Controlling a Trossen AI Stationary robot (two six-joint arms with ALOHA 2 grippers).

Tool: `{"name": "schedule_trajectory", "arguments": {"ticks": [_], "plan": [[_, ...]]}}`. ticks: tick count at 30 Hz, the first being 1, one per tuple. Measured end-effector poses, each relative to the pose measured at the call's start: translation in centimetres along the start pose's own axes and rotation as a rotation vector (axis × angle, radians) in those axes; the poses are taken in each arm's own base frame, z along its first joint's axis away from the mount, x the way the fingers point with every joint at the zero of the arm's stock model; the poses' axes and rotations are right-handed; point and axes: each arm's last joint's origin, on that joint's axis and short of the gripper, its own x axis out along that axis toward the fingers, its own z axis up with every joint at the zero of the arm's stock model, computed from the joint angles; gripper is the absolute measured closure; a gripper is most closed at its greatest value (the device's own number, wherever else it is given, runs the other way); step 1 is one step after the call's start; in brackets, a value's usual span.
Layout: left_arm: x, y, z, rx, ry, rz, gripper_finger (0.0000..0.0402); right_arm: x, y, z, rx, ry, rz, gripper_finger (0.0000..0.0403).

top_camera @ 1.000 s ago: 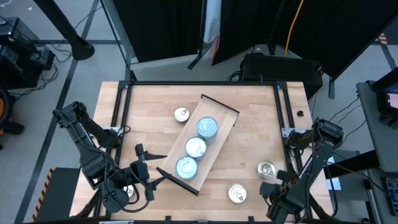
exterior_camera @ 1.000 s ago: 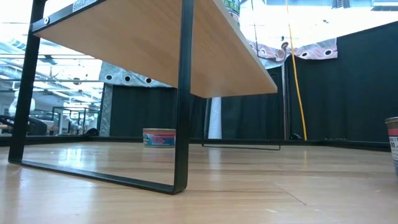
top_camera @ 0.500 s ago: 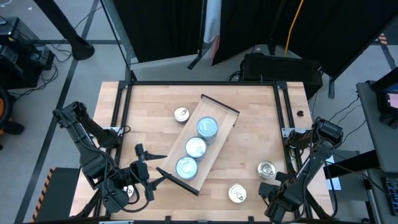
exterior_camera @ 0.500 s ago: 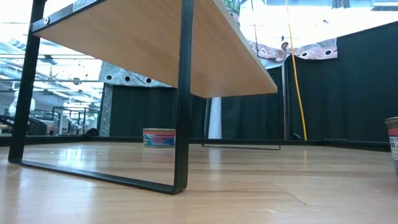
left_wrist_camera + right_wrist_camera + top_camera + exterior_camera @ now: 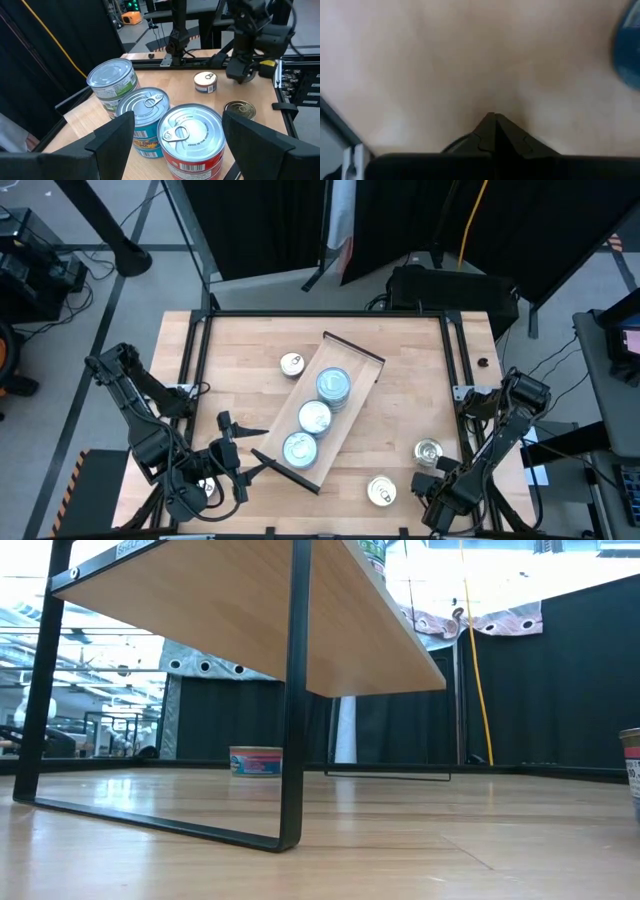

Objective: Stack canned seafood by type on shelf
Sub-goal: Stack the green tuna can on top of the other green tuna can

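From above, your shelf (image 5: 352, 383) lies diagonally across the middle of the butcher-block table (image 5: 240, 350), a dark rail at each short end. Three stacks of tins sit in a row along it: the far stack (image 5: 333, 386), the middle stack (image 5: 315, 417) and the near stack (image 5: 299, 449). Four loose tins lie on the table: a pull-tab tin (image 5: 292, 364) just beside the shelf's far-left side, another tin (image 5: 429, 452) towards the right edge, a third tin (image 5: 381, 492) near the front, and a fourth at the front left, partly hidden under your left arm. Your left gripper (image 5: 243, 452) sits at the front left, fingers spread, just off the shelf's near rail. Your right gripper (image 5: 436, 489) is low at the front right, in front of the right-edge tin.

At table height, you see the shelf's underside (image 5: 250, 610) and its black frame leg (image 5: 290, 740), with one blue-and-pink labelled tin (image 5: 256, 761) standing on the table beyond it.

Your left wrist camera shows the fingers (image 5: 117, 137) wide apart and holding nothing, with the red-labelled stack (image 5: 192, 137) between them, a teal-labelled stack (image 5: 146, 117) and a green-labelled stack (image 5: 113, 82) behind it.

Your right wrist camera shows the fingertips (image 5: 492, 125) pressed together against bare tabletop.
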Motion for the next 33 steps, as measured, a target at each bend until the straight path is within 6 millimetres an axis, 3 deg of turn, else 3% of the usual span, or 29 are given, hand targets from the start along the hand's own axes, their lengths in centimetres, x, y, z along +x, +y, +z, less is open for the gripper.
{"name": "schedule_trajectory", "arguments": {"ticks": [6,14,20,25,27,33], "plan": [[0.0,0.0,0.0,0.0,0.001,-0.001,0.01,1.3,-0.6,1.3,0.0,-0.012,0.089,0.0403],[0.0,0.0,0.0,0.0,0.002,-0.003,0.01,0.5,-0.5,2.3,-0.054,-0.071,0.033,0.0403],[0.0,0.0,0.0,0.002,0.002,-0.003,0.01,-4.3,0.4,2.7,0.028,-0.173,-0.109,0.0403],[0.0,0.0,0.0,0.005,0.001,-0.003,0.01,-9.1,0.2,1.9,0.444,-0.119,-0.219,0.0401],[0.0,0.0,0.0,0.006,0.001,-0.003,0.01,-10.7,0.6,1.0,0.501,-0.094,-0.205,0.039],[0.0,0.0,0.0,0.006,0.001,-0.003,0.01,-11.6,1.4,-1.4,0.675,0.004,-0.19,0.0307]]}}
